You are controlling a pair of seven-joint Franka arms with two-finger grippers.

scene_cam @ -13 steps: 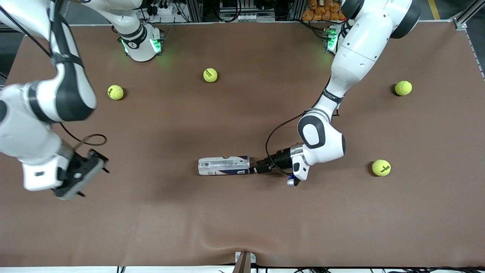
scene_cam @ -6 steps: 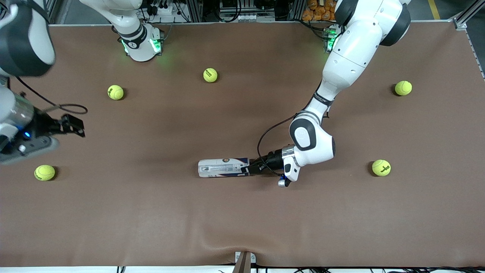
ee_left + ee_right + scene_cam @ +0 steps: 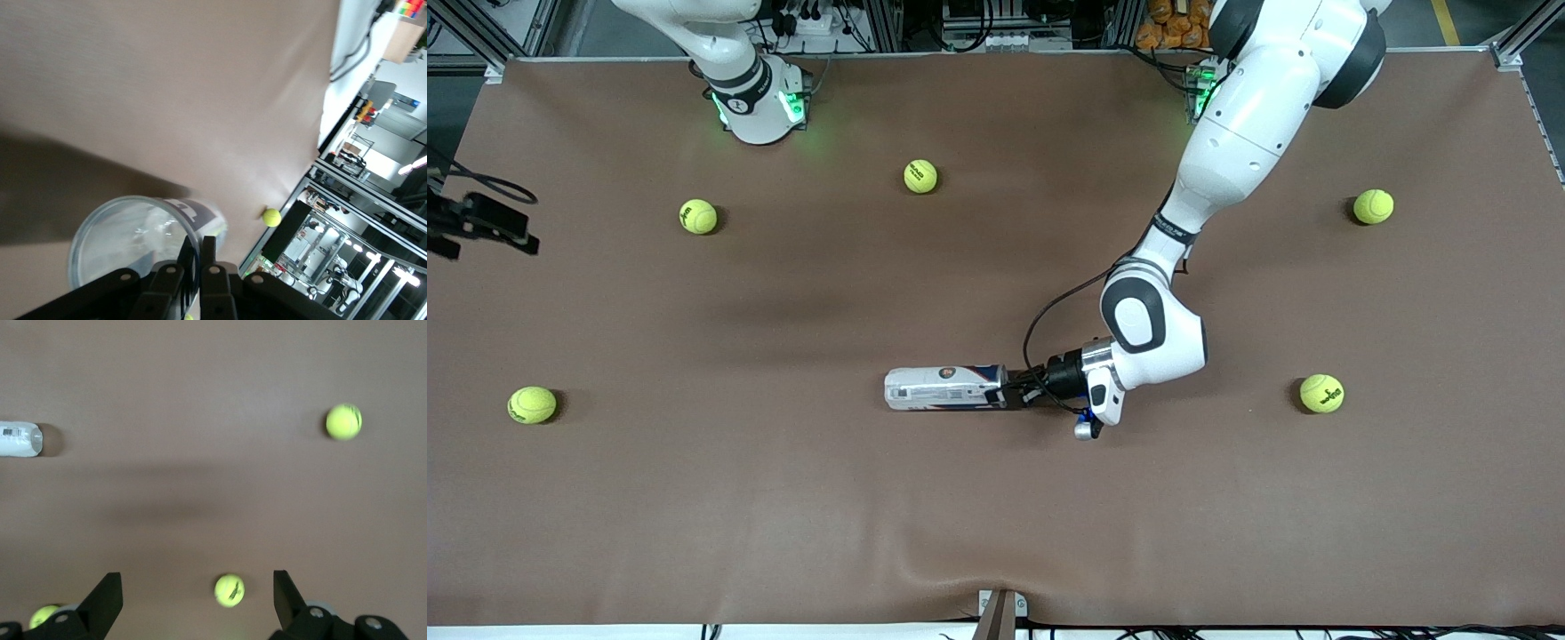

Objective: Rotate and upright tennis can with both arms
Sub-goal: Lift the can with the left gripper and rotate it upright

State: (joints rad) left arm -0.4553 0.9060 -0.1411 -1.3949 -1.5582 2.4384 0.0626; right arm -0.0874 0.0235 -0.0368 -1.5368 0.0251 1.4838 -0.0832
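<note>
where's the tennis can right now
In the front view the tennis can lies on its side near the middle of the table, nearer the camera than the balls by the bases, with the left gripper shut on its rim.

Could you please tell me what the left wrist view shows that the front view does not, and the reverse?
Only the left wrist view shows the tennis can open-mouthed, its rim pinched between the left gripper's fingers. Only the front view shows the can's whole length lying on the table, five tennis balls, and the right gripper at the right arm's end. Both show the can held by the left gripper.
</note>
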